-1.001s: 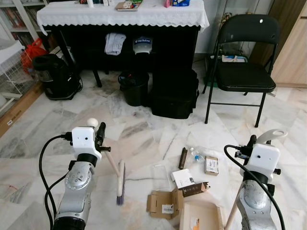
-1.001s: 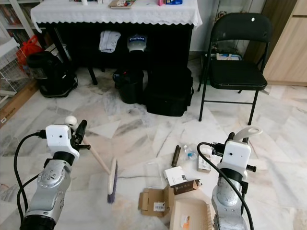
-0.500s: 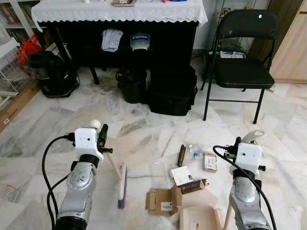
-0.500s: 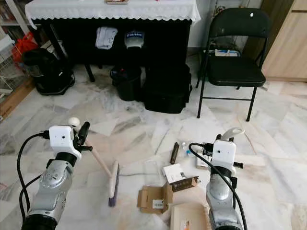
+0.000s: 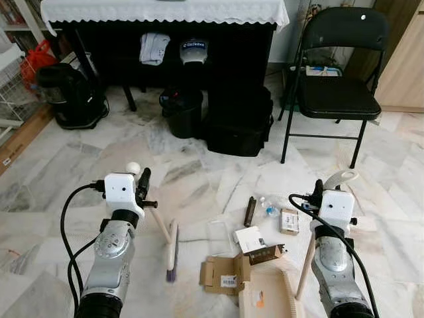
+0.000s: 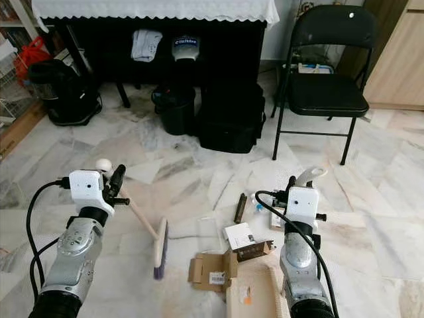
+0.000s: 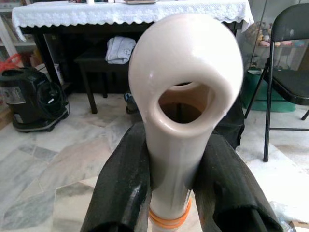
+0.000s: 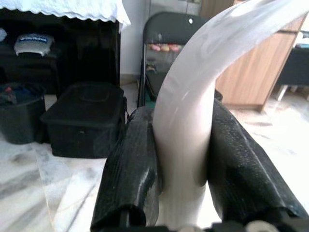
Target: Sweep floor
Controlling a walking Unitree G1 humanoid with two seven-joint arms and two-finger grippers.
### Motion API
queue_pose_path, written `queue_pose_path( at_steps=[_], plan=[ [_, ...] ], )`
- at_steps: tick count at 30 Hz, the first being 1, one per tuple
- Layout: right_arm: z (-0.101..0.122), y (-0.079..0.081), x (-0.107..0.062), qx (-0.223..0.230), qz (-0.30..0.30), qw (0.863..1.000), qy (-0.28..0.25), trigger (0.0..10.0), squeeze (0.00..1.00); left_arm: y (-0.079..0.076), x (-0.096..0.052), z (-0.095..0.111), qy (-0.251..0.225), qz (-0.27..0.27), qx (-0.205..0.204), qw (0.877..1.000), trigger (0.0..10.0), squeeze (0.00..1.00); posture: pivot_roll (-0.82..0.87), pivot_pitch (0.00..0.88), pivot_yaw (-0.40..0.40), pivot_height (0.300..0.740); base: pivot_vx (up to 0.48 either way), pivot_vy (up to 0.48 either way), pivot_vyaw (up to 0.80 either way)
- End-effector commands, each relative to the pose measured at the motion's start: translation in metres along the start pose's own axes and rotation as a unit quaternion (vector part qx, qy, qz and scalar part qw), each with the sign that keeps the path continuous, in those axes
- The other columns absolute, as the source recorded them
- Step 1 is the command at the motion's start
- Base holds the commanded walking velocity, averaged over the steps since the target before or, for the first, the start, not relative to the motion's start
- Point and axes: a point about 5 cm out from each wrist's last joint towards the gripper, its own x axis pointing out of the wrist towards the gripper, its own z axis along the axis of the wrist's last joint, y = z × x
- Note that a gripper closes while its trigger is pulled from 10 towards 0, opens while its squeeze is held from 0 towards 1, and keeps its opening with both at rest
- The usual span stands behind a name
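Note:
My left gripper [image 5: 142,188] is shut on the cream broom handle [image 7: 186,121], whose brush head [image 5: 172,250] rests on the marble floor left of the litter. My right gripper [image 5: 317,195] is shut on the curved white handle [image 8: 193,111] of the tan dustpan [image 5: 264,298], which sits at the near edge below the litter. Scattered between the two arms are a flattened cardboard box [image 5: 222,275], a white card [image 5: 250,239], a dark carton [image 5: 266,254], a small box [image 5: 289,220], a plastic bottle [image 5: 269,211] and a dark stick [image 5: 251,211].
A black folding chair [image 5: 338,93] stands at the back right. A cloth-covered table [image 5: 165,10] at the back shelters a black bin [image 5: 182,112] and a black case [image 5: 238,126]. A vacuum cleaner [image 5: 66,93] stands back left.
My right arm has swung left with the dustpan, closer to the litter. The brush head has edged slightly right. The head camera has tilted a little.

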Motion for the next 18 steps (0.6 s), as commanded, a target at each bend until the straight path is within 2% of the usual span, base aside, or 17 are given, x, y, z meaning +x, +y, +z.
queue_pose_path(
  at_steps=[1, 11, 18],
  plan=[
    [0.002, -0.001, 0.003, -0.007, 0.005, 1.0, -0.011, 10.0, 0.0, 0.002, 0.003, 0.009, -0.026, 0.005, -0.003, 1.0, 10.0, 0.0, -0.03, 0.127, 0.022, 0.74, 0.0, 0.0, 0.0],
    [0.003, 0.007, 0.005, -0.035, 0.039, 0.998, -0.03, 10.0, 0.0, 0.004, 0.003, 0.009, -0.033, 0.01, -0.008, 0.999, 10.0, 0.0, -0.03, 0.14, 0.016, 0.74, 0.0, 0.0, 0.0],
    [0.009, 0.011, 0.008, -0.034, 0.046, 0.997, -0.047, 10.0, 0.0, 0.003, 0.006, 0.005, -0.03, 0.019, -0.035, 0.999, 10.0, 0.0, -0.04, 0.152, 0.01, 0.74, 0.0, 0.0, 0.0]
  ],
)
